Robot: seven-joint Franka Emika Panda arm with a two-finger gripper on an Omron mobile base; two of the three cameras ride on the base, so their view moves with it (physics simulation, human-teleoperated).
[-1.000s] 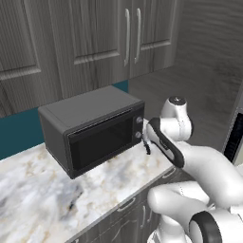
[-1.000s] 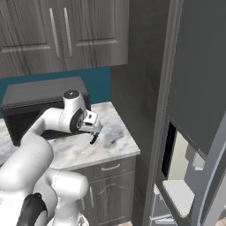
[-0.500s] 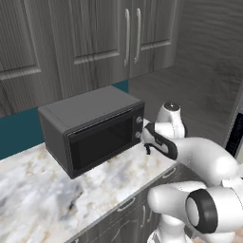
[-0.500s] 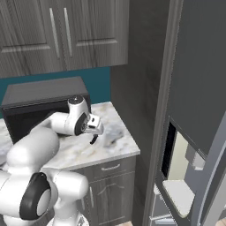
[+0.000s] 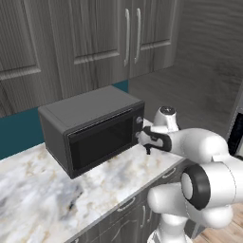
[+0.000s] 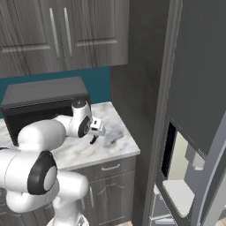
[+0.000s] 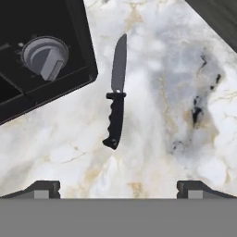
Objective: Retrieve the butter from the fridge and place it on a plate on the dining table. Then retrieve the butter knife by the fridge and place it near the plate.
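Note:
The butter knife lies flat on the marbled counter in the hand view, black ribbed handle toward me, blade pointing away. It rests just right of the microwave's front corner. My gripper hangs above it, open, the knife's handle between and ahead of the fingertips, nothing held. In the base views the gripper hovers low over the counter beside the microwave. The grey fridge stands to the right, its door closed, with a white dispenser niche. The butter, the plate and the dining table are out of view.
A dark grey microwave sits on the counter, its knob close to the knife. Dark wood cabinets hang above. A tall dark panel separates counter and fridge. Bare marble stretches to the left.
The hand has sunk slightly toward the counter by the microwave's corner, and the arm's elbow has swung nearer the cameras. The jaws have stayed open.

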